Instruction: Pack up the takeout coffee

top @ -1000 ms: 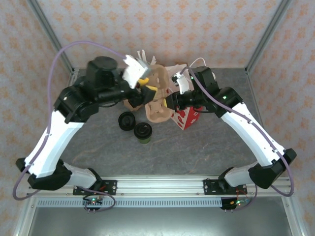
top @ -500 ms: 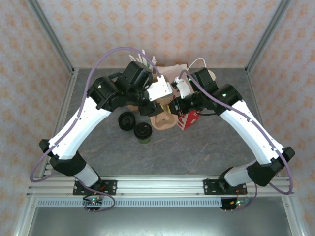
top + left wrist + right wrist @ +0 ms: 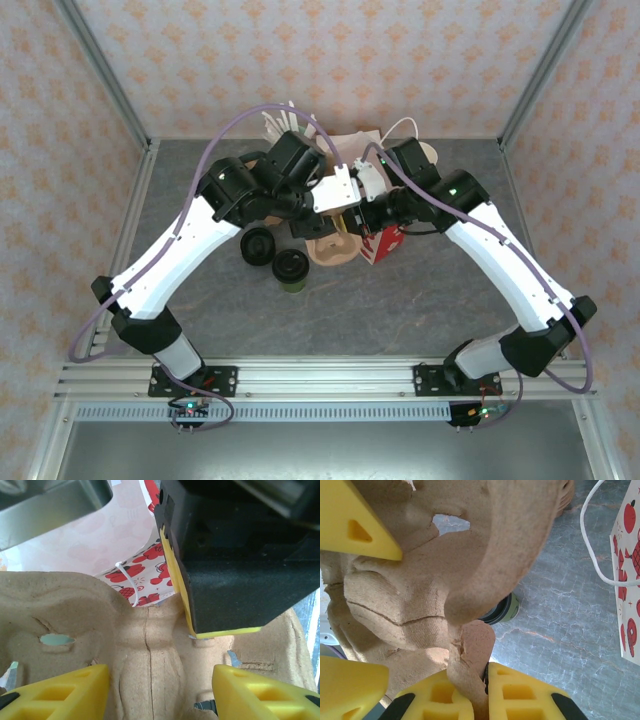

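Starting at the left, a loose black round lid (image 3: 258,245) lies on the grey table (image 3: 430,290). Just beside it to the right stands the takeout coffee (image 3: 291,268), a dark-green cup under its black lid. It sits upright on the table with its long axis vertical and the lid facing up, outside both the carrier and the bag, and the lid hides whatever is in it. No label on it can be read from above. Next along, the moulded pulp cup carrier (image 3: 335,250) hangs tilted above the table between the two arms. The left gripper (image 3: 157,680) has its yellow fingers (image 3: 60,692) spread wide to either side of the carrier's cracked centre ridge, clamping nothing. And there's the right gripper (image 3: 470,670), pinched tight on a torn flap at the carrier's edge, its pads pressed against both faces of the pulp. Furthest right stands the red-and-white bag (image 3: 385,240), clear of the carrier, with a white cord handle and red fruit-like prints. Any lettering on it is too small to read, and the arms cover its mouth.
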Available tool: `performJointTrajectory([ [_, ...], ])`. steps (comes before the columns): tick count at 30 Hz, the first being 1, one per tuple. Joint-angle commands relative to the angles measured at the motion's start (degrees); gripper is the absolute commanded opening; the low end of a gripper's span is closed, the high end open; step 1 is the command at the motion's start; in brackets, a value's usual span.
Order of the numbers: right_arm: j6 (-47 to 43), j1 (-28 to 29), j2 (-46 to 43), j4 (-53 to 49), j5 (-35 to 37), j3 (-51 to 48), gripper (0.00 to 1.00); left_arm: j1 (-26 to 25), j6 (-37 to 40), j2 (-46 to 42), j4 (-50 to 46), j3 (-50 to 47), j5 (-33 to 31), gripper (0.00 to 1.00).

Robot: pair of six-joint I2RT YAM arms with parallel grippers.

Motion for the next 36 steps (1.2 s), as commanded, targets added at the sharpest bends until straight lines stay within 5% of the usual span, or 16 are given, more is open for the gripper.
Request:
performJointTrajectory([
  [1,-0.80,0.31,-0.42,-0.59,0.05,1.84,0.10,-0.30,1.04,0.13,1.00,-1.13,-2.29,0.56],
  [20,-0.37,0.33,-1.95,-0.57,0.52,1.49,0.12,-1.48,2.72,2.85,1.37,-2.21,-5.84,0.48],
  [27,-0.61,0.31,-2.00,-0.86,0.75,1.65,0.12,-1.77,3.49,3.96,-0.18,-1.77,-6.44,0.56],
  [36,-0.73,0.31,-3.03,-0.73,1.80,1.31,0.12,-1.81,4.27,3.36,-0.34,-2.97,-6.39,0.40],
])
